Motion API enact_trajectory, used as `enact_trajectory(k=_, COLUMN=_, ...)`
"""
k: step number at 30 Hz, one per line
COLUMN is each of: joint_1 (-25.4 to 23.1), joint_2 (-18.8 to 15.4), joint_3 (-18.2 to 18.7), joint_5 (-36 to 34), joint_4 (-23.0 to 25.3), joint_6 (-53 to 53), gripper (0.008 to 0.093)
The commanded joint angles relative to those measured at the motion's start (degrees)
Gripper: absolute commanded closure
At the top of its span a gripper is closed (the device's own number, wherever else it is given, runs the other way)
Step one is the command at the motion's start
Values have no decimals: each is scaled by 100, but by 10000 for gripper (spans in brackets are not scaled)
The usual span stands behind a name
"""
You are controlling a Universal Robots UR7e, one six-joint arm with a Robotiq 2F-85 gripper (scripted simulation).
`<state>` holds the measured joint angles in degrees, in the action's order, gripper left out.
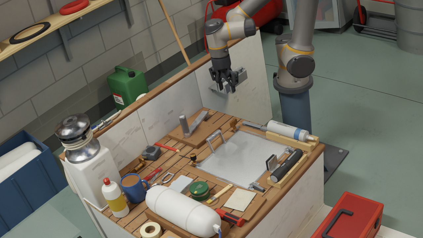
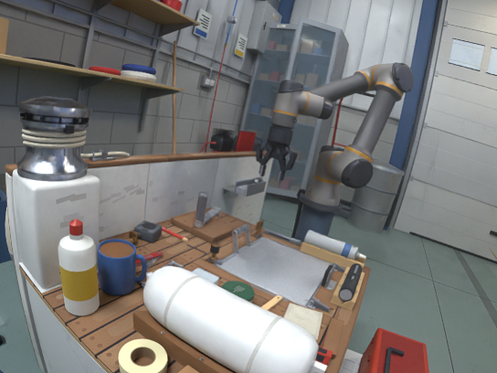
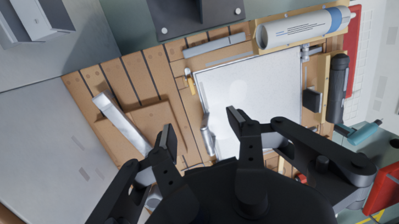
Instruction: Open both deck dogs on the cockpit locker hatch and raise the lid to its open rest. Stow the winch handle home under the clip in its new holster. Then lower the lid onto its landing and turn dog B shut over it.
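The grey hatch lid (image 1: 242, 158) lies flat in its frame on the wooden deck, with a metal loop handle (image 1: 215, 139) standing at its left edge. One brass deck dog (image 1: 234, 124) sits at the lid's far corner and another (image 1: 193, 158) at its near left corner. The winch handle (image 1: 190, 123) rests on a raised wooden block behind the lid, its grip upright. A grey holster (image 1: 229, 81) is mounted on the white back panel. My gripper (image 1: 226, 84) hangs high in front of the holster, well above the deck, open and empty.
White panels with a wooden rail stand behind the deck, and my arm's pedestal (image 1: 294, 109) rises at the right. A sealant tube (image 1: 288, 131) and a black torch (image 1: 285, 165) lie in cradles along the lid's right side. A white fender (image 1: 182, 210), mug and bottle crowd the near end.
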<state>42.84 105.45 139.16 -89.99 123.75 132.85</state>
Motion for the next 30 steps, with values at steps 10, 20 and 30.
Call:
enact_trajectory(k=10, joint_1=-10, joint_2=-12, joint_3=-11, joint_5=0, joint_4=7, joint_6=-9, gripper=374)
enact_trajectory(k=20, joint_1=-623, joint_2=-943, joint_3=-714, joint_5=1, joint_4=233, joint_6=-620, gripper=374)
enact_trajectory(k=30, joint_1=-1500, joint_2=-2611, joint_3=-2478, joint_5=0, joint_4=137, joint_6=-1500, gripper=374)
